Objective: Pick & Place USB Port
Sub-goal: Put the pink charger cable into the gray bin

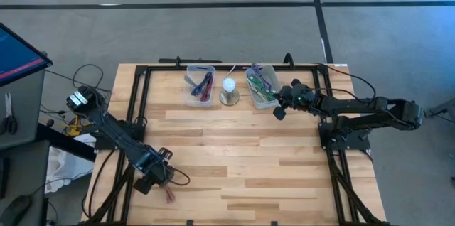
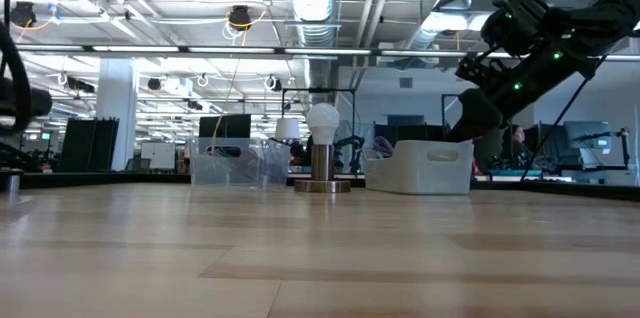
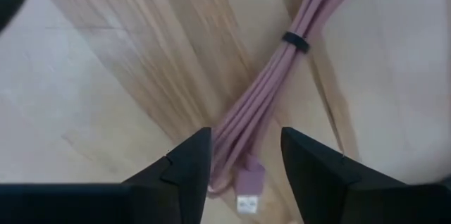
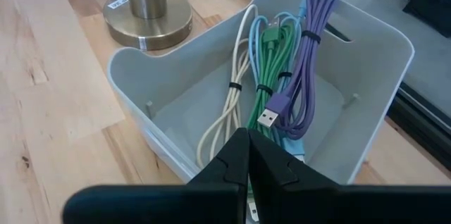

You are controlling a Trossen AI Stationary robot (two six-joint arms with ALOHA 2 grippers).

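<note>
A pink bundled USB cable (image 3: 271, 83), held together by a black tie (image 3: 296, 41), lies flat on the wooden table near the front left (image 1: 170, 195). Its USB plug (image 3: 246, 201) points toward my left gripper (image 3: 246, 175). That gripper (image 1: 162, 178) points down and is open, one finger on each side of the cable's plug end; I see no touch. My right gripper (image 4: 246, 150) is shut and empty, hanging over the near rim of the white bin (image 4: 134, 69) at the back (image 1: 279, 109).
The white bin (image 1: 261, 87) holds purple (image 4: 310, 48), green (image 4: 271, 62) and cream (image 4: 229, 104) cable bundles. A brass-based lamp (image 1: 229, 91) stands between it and a clear bin (image 1: 200, 87) with more cables. A black frame (image 1: 138, 105) borders the table.
</note>
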